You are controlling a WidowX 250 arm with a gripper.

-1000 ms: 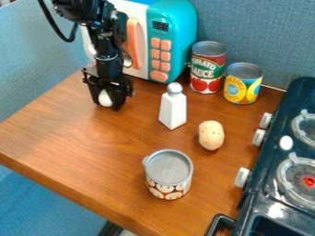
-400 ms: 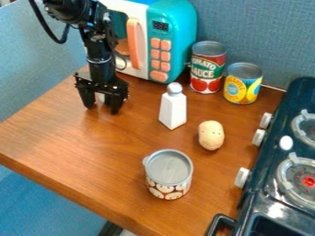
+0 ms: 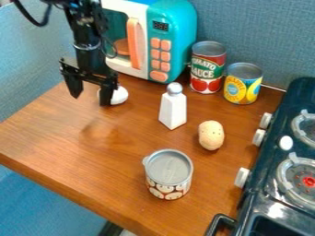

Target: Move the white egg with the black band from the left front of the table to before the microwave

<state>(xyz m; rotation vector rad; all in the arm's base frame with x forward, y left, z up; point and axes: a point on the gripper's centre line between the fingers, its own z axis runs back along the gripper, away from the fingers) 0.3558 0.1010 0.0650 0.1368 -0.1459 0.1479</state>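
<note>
The black gripper (image 3: 90,95) hangs over the table's back left part, in front of the toy microwave (image 3: 157,41). Its fingers stand wide apart, with nothing between them. Just behind the right finger, partly covered by it, a white egg-like object (image 3: 120,95) rests on the wood. To the right stands a white shaker with a grey top (image 3: 173,109). A tan potato-like toy (image 3: 211,135) lies farther right. Nearer the front is an upright can with a grey lid (image 3: 168,174).
A red and green can (image 3: 208,67) and a yellow can (image 3: 243,84) stand by the back wall, right of the microwave. The dark toy stove (image 3: 271,193) lines the right side of the wooden table (image 3: 92,152).
The gripper has opened and moved left and slightly up, away from the white object that was between its fingers. That object now shows beside the right finger. The other things have not moved.
</note>
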